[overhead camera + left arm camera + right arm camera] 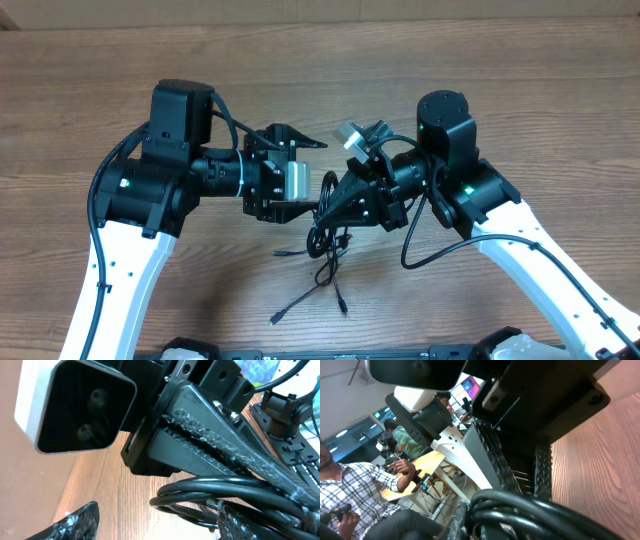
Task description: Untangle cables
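At table [520, 90] centre, right gripper [325, 212] clenched on cables [324, 246] (coil bunched at its tip); left gripper [316, 178] spread open beside.

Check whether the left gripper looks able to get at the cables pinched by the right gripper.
Probably yes: the left gripper is open and close beside the cables, which loop out of the shut right gripper. Nothing seems to sit between them.

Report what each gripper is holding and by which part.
The right gripper is shut on the cables, pinching their coiled loops at its fingertips. The left gripper is open and holds nothing.
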Controlling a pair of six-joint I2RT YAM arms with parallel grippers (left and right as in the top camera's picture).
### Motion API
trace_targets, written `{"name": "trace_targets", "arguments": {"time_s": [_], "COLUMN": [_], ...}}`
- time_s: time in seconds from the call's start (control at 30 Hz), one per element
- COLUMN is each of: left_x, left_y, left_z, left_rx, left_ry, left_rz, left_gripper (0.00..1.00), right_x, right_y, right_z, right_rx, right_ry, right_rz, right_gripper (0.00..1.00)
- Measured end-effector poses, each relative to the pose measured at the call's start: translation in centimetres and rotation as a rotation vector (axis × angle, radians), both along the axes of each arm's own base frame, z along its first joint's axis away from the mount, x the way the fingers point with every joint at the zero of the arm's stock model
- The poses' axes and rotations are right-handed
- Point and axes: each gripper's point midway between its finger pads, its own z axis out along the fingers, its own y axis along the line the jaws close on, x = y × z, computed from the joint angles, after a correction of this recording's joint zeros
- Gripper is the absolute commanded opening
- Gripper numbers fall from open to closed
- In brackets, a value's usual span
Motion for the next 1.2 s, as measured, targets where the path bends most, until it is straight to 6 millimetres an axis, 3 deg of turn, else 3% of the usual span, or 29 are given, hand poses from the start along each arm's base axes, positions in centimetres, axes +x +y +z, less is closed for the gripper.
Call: {"name": "trace_targets", "arguments": {"time_s": [0.07, 0.27, 0.3, 0.5, 0.77, 0.97, 1.13, 1.2], "left_x": [0.0, 0.2, 0.3, -0.2, -1.4, -1.7, -1.8, -1.9], "left_y": [0.0, 0.4, 0.5, 0.6, 0.3, 0.2, 0.1, 0.1], "left_z": [0.0, 0.2, 0.3, 0.7, 1.0, 1.7, 2.0, 2.1], "left_rx": [-0.001, -0.01, -0.013, -0.045, -0.098, -0.149, -0.167, -0.171], "left_ry": [-0.007, -0.028, -0.036, -0.03, 0.047, 0.074, 0.09, 0.093], "left_rz": [-0.005, -0.006, -0.008, -0.034, -0.07, -0.095, -0.103, -0.105], "left_gripper": [0.74, 0.76, 0.81, 0.84, 0.73, 0.72, 0.54, 0.59], "right_x": [0.0, 0.1, 0.1, 0.2, 0.3, 0.0, -0.3, -0.4], "right_y": [0.0, 0.0, 0.0, 0.1, 0.1, 0.0, -0.2, -0.1], "right_z": [0.2, 0.2, 0.3, 1.1, 1.6, 1.9, 2.1, 2.1], "right_rx": [0.008, 0.01, 0.011, 0.031, 0.019, 0.02, 0.024, 0.023], "right_ry": [-0.015, -0.02, -0.021, -0.057, -0.037, -0.038, -0.042, -0.04], "right_rz": [0.0, 0.0, 0.0, -0.001, -0.024, -0.018, -0.008, -0.006], "right_gripper": [0.19, 0.13, 0.11, 0.14, 0.15, 0.15, 0.26, 0.35]}}
